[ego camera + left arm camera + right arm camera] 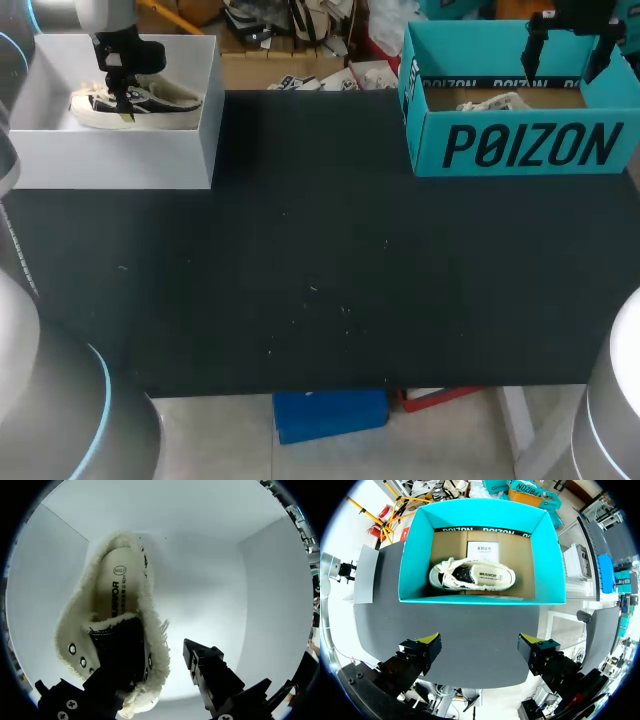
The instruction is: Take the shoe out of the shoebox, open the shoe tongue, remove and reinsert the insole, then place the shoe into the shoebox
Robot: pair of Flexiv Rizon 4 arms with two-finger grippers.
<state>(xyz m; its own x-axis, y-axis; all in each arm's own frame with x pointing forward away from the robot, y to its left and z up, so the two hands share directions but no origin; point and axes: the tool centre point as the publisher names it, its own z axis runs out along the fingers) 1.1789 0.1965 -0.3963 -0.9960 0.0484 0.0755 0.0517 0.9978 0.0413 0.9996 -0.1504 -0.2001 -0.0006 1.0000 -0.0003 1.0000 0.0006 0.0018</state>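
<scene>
We have our left jaws released in the white box (110,160) at far left, straddling the side wall of the shoe (120,610) there, likely to pinch and lift it out, while our right jaws hang released above the teal box (520,150) at far right.

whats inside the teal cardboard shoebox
One cream frayed-edge sneaker lies on its brown floor, a white printed card beside it. Anything under the sneaker is hidden.
</scene>
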